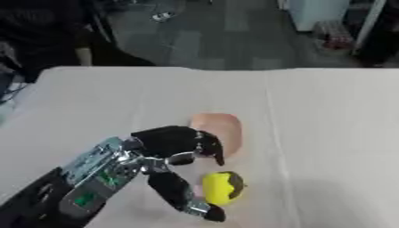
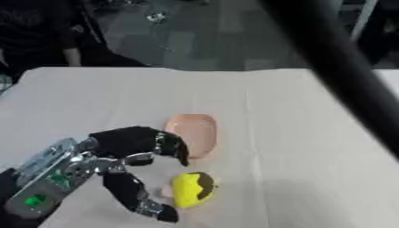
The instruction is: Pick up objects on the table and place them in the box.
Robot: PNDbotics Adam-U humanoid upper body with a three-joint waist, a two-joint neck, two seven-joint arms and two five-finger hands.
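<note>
A yellow object with a dark patch (image 1: 221,187) lies on the white table (image 1: 327,116) near the front edge. Just behind it sits a shallow pink oval dish (image 1: 221,127). My left hand (image 1: 175,149) comes in from the lower left and hangs over both: its curled fingers (image 1: 210,149) arch above the dish's near edge, and its thumb (image 1: 183,196) reaches down just left of the yellow object. The yellow object sits in the gap between thumb and fingers, with no contact that I can see. My right hand shows in neither view. No box is in view.
A dark bar (image 2: 343,75) crosses the right eye view diagonally at upper right, close to the camera. Beyond the table's far edge lie a grey floor and a dark-clothed person (image 1: 39,35) at the far left.
</note>
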